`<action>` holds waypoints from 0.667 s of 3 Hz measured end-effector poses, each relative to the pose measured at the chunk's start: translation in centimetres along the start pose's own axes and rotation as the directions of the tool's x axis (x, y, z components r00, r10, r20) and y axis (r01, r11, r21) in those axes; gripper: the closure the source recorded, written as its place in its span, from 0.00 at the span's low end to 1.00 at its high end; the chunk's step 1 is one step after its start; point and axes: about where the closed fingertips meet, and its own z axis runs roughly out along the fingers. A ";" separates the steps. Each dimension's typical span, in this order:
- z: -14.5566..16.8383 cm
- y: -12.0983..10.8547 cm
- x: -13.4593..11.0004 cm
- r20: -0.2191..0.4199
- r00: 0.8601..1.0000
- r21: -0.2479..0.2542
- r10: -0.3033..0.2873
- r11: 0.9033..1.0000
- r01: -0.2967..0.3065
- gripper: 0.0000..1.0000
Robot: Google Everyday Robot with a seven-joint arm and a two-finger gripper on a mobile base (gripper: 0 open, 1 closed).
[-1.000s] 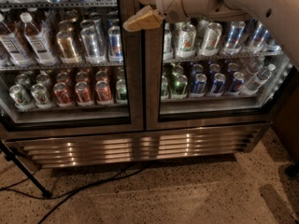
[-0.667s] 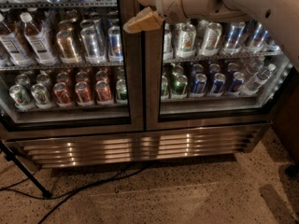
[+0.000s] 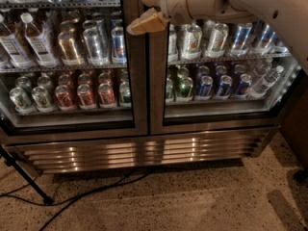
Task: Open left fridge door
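Gripper: the cream two-finger gripper [image 3: 146, 8] is hovering at top centre, right over the seam where the two doors are meeting.
Fingers: the tan fingers [image 3: 147, 22] are standing parted, with dark steel showing in the gap.
Arm: the white robot arm [image 3: 260, 4] is reaching in from the upper right, crossing the twin steel-framed glass door [image 3: 221, 114].
Door: the tall steel-framed glass left fridge door [image 3: 139, 95] is sitting closed, flush with its twin, filling the left half.
Fridge: the big brushed-steel drinks fridge [image 3: 144, 153] is showing shelves of cans above its louvred grille.
Floor: a black cable [image 3: 86, 191] is trailing across the speckled floor.
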 end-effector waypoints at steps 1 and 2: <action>-0.1 -0.2 -0.3 0.004 1.000 0.005 -0.007 1.000 0.007 0.25; -0.2 -0.4 -0.6 0.008 1.000 0.008 -0.012 1.000 0.011 0.25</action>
